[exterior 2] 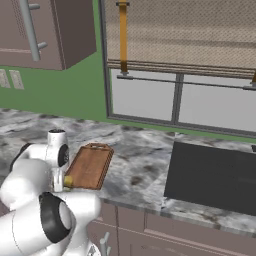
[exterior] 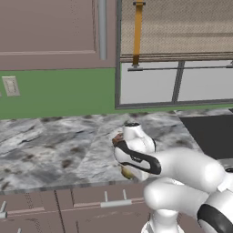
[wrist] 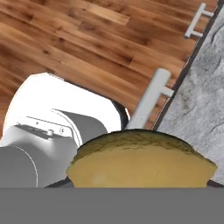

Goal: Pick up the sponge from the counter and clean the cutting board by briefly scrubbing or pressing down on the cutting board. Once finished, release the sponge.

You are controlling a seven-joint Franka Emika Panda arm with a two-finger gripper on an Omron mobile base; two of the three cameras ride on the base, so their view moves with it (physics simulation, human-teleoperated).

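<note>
While the sponge (wrist: 140, 159) sits clenched between the jaws, filling the bottom of the hand view, it hangs at the table (exterior: 54, 145) front edge, with wooden floor (wrist: 87, 39) and drawer handles (wrist: 148, 103) beyond it. From the jaws, the cutting board (exterior 2: 91, 166) lies just beyond on the table, its long axis running away toward the window (exterior 2: 180, 65). My judgement: carry forward, then press down.

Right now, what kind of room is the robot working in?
A kitchen, by the look of it: a marbled stone counter with drawers below, a black stovetop set into it, and a wooden cutting board lying on it beneath a window.
</note>
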